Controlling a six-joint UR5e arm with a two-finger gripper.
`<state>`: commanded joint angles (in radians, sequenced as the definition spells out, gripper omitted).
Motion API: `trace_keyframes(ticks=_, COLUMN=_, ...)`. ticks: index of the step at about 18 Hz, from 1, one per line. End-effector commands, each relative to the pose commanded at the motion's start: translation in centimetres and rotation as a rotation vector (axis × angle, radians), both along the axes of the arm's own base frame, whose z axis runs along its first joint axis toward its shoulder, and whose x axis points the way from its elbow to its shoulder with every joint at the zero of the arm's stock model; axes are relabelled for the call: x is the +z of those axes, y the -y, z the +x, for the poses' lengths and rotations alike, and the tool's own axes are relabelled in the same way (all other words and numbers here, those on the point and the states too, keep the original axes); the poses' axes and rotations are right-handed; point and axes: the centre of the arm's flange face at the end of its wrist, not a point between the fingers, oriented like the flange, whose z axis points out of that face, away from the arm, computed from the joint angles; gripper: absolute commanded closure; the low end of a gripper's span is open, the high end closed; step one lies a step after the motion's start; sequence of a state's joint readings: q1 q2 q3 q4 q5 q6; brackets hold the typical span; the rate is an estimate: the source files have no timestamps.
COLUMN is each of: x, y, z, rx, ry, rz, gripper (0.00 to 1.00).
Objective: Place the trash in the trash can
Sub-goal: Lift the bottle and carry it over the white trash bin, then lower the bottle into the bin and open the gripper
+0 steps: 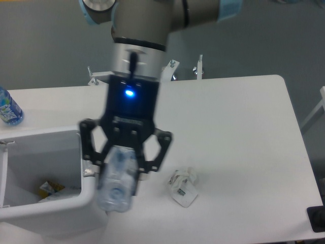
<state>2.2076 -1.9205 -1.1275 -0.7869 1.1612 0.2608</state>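
Note:
My gripper (123, 165) is shut on the crushed clear bluish bottle (117, 184), one piece of the trash, which hangs lifted above the table. It sits just right of the white trash can's (90, 190) right wall, with the bottle's lower end over the can's corner. The other piece of trash, a small crumpled white-clear wrapper (184, 185), lies on the table to the right of my gripper. The trash can's interior shows some yellowish litter (50, 189) at the bottom.
An uncrushed bottle with a blue label (8, 109) stands at the far left edge of the table. The arm's base mount and metal brackets (198, 66) sit behind the table's back edge. A dark object (317, 219) pokes in at the lower right corner.

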Motion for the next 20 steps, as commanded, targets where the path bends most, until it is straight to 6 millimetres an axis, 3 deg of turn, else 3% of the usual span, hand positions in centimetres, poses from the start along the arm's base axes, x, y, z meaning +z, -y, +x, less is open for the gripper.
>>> trace_keyframes(ticks=2, x=-0.5, y=-1.4, z=2.9, rx=-0.048, ry=0.003, rz=-0.006, gripper=0.43)
trace_keyframes(ticks=5, x=-1.6, y=-3.0, z=5.7, rx=-0.096, ry=0.013, rz=-0.022, gripper=0.43)
trace_keyframes(ticks=8, x=-3.6, y=-4.5, z=5.7, rx=-0.114, ry=0.017, rz=-0.043, gripper=0.43)
trace_keyframes(ticks=10, x=-4.7, y=-5.2, z=6.9, rx=-0.136, ry=0.025, rz=-0.06, gripper=0.42)
trace_keyframes(ticks=12, x=-4.9, y=-5.4, z=7.0, rx=-0.138, ry=0.027, rz=-0.061, gripper=0.19)
trace_keyframes(ticks=15, x=-4.1, y=-5.1, z=7.2, rx=-0.136, ry=0.021, rz=-0.051, gripper=0.12)
trace_keyframes(ticks=16, x=-4.1, y=-5.0, z=7.2, rx=-0.135, ry=0.019, rz=-0.054, gripper=0.0)
trace_keyframes(ticks=20, x=-2.7, y=-3.9, z=7.3, rx=-0.11, ry=0.016, rz=-0.045, gripper=0.0)
